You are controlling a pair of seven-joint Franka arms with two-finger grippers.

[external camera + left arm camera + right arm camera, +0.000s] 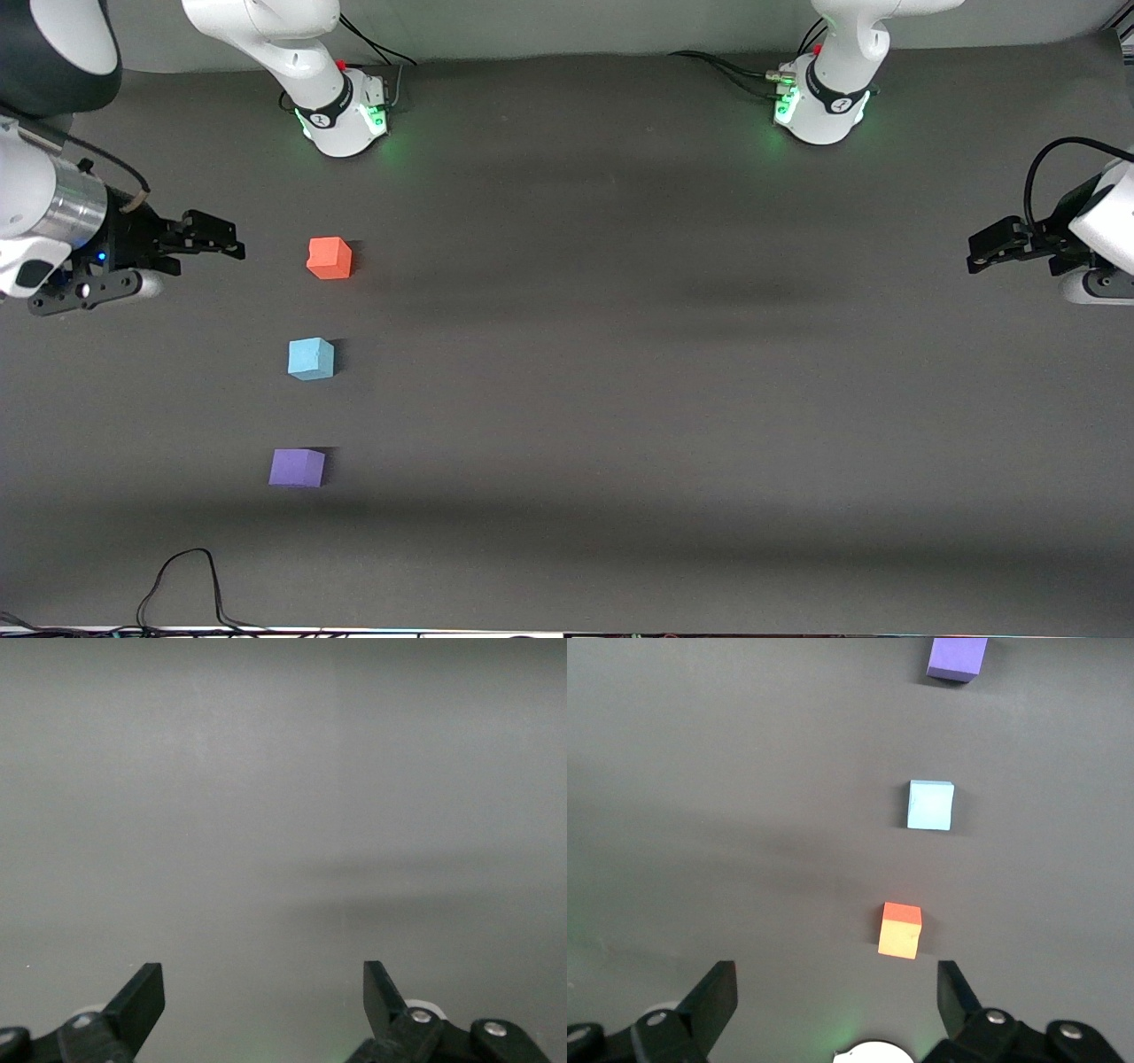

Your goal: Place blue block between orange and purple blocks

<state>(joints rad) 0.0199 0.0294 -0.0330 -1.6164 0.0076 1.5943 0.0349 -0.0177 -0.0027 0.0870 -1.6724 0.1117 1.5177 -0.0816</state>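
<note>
Three cubes lie in a line on the dark table toward the right arm's end. The orange block (330,258) is farthest from the front camera, the blue block (311,359) lies in the middle, and the purple block (297,467) is nearest. All three also show in the right wrist view: orange (900,929), blue (931,804), purple (957,657). My right gripper (213,239) is open and empty, raised beside the orange block at the right arm's end of the table. My left gripper (979,251) is open and empty, waiting at the left arm's end; its wrist view shows only bare table.
The two arm bases (341,111) (824,102) stand along the table's edge farthest from the front camera. A black cable (182,585) loops onto the table at the edge nearest the camera.
</note>
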